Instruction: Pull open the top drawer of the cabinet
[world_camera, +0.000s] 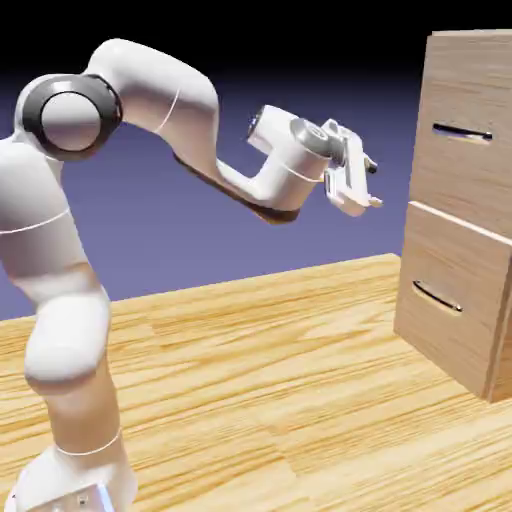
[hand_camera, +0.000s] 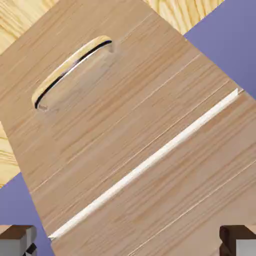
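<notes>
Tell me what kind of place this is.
Most likely a rendered simulation test scene, not a real room: a white robot arm on a bare wooden table, a lone two-drawer cabinet, and a plain blue-violet backdrop with no walls.

White arm (world_camera: 150, 90) bent at the elbow, forearm sloping down, claw (world_camera: 372, 185) open, empty

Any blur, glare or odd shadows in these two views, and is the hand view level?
Exterior view: sharp and evenly lit, with a soft shadow under the forearm; the cabinet is cut off at the right edge. Hand view: sharp but rolled, so the bright seam between the drawers runs diagonally; the curved handle casts a faint shadow on the wood. No glare.
</notes>
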